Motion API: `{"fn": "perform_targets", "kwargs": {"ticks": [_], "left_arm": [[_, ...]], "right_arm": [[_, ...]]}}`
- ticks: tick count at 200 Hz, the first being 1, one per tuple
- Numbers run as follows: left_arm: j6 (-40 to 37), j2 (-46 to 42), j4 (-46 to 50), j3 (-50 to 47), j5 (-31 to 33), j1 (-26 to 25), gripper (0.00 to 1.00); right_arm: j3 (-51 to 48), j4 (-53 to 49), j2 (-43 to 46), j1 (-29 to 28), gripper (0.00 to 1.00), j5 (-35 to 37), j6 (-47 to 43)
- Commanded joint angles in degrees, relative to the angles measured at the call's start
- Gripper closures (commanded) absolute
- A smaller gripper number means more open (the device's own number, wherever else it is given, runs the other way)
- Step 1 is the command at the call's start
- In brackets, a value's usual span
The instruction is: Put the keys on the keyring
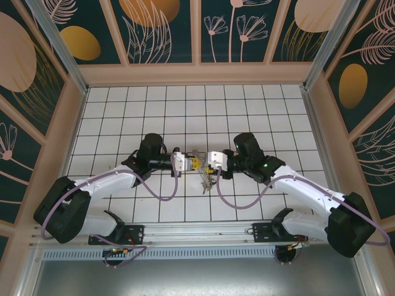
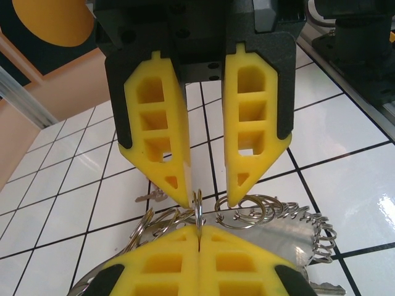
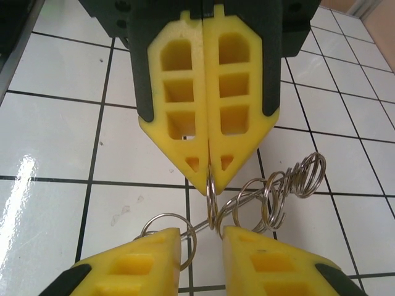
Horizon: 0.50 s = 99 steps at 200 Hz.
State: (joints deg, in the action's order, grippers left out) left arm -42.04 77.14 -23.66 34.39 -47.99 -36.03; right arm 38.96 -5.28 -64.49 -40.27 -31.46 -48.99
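Item: two grippers, one keyring, centre of the tabletop.

I count two arms nose to nose over the glossy white tiled tabletop [image 1: 123,111]. The left gripper [image 3: 210,176] has two yellow, hollow-celled fingers, and its jaws are clenched on the thin silvery keyring [image 2: 199,206], held upright on edge between the grippers. The right gripper [image 3: 200,240] has two matching fingers, its jaws parted on either side of the wire. Just beside lie several round split rings [image 3: 163,215] and one wire coil [image 3: 296,176] of about five loops. Small metal keys [image 1: 207,183] hang away from the meeting point; I cannot count them.
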Motion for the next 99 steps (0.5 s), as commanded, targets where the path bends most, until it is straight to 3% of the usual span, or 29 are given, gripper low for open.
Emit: {"fn": "perform_targets", "kwargs": {"ticks": [1,61,99], "left_arm": [[-1.62,-1.14,-2.87,-0.47,-2.55,-0.22,1.0],[0.22,-1.05,-5.56,-0.69,-3.36,-0.19,1.0],[0.58,-0.99,-6.16,-0.63,-4.13,-0.18,1.0]], "right_arm": [[-1.74,4.03,2.34,-0.67,0.78,-2.69,-0.4],[-3.08,7.07,2.46,-1.42,0.89,-1.29,-0.49],[-3.98,9.58,2.05,-1.83,0.85,0.74,0.56]]}}
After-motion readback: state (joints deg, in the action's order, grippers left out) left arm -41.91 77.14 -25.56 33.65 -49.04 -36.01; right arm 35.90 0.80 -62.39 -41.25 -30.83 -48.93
